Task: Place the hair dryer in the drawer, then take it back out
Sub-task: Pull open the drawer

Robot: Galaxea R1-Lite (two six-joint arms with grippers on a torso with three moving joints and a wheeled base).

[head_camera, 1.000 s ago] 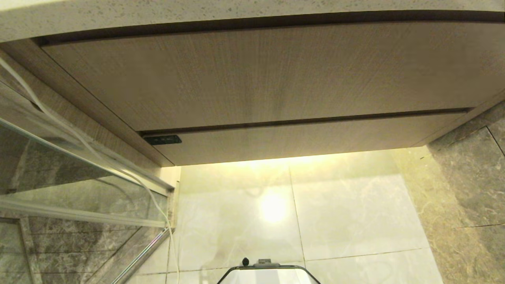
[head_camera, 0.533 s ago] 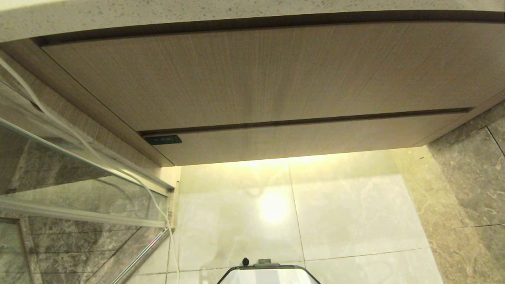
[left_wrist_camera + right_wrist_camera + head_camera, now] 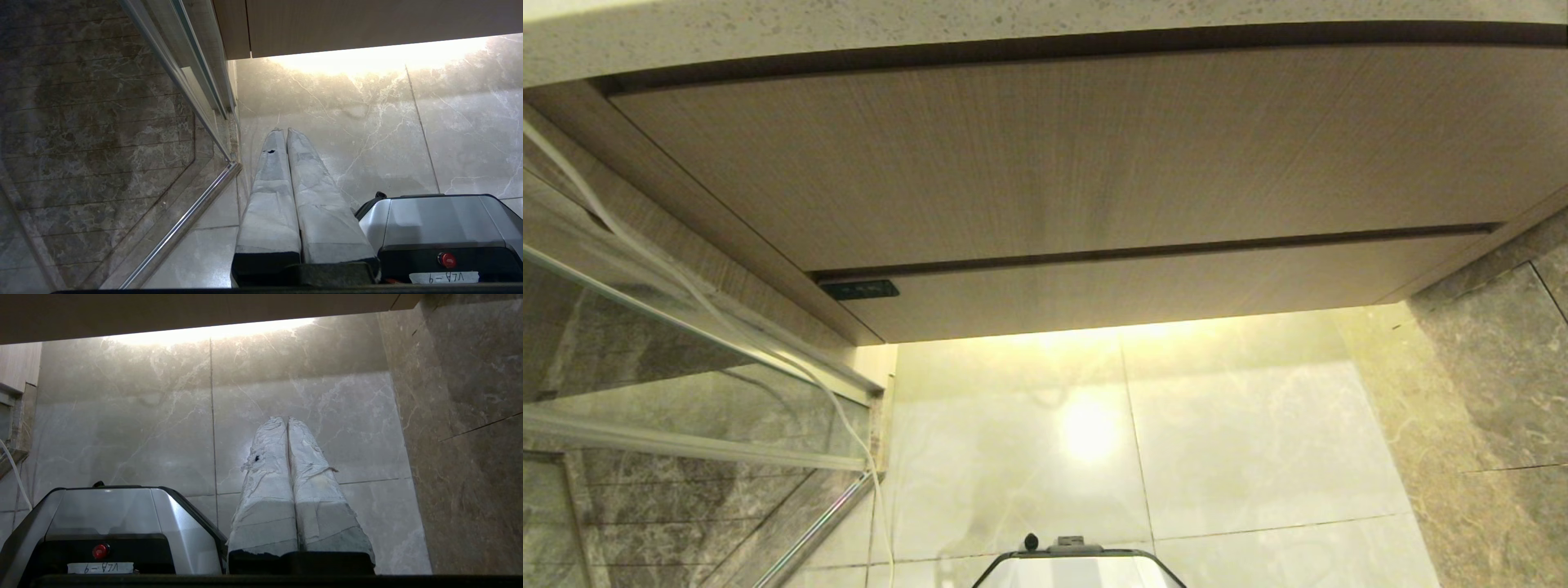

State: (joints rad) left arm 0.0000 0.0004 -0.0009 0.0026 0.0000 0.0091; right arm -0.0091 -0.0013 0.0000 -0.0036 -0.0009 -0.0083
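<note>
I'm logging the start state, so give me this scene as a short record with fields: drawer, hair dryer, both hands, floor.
drawer: shut, narrow front under the tall panel, dark label at its left end
hair dryer: not in view; only a white cord runs down the left side
left hand: shut, empty, pointing at the floor beside the glass door
right hand: shut, empty, pointing at the floor
floor: pale marble tiles, lit from under the cabinet

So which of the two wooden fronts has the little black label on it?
The narrow lower one, the drawer. Its dark label sits at its left end. The much taller panel above it is plain wood.
</note>
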